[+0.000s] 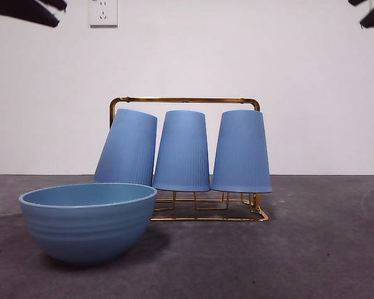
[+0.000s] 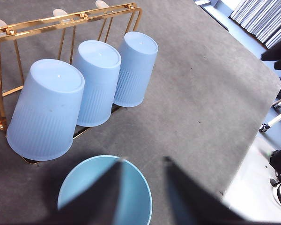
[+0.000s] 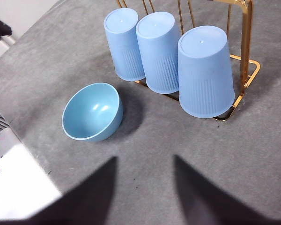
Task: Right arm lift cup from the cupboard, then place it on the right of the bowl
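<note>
- Standing upside down on the cupboard [image 1: 186,99], three blue cups in a row — narrow bases up, fine vertical ribs along the sides.
- Cup [image 1: 242,151] at the rack's right end sits upright on its peg; the middle cup [image 1: 182,151] likewise; the left cup [image 1: 128,149] tilts.
- Bowl [image 1: 87,221] — wide, light blue, faintly ridged — rests on the grey table [image 1: 324,249], in front of the rack's left end.
- Right gripper [image 3: 145,187] hangs above the table, jaws apart, holding nothing.
- Left gripper [image 2: 143,190] hangs over the bowl, jaws apart too.
</note>
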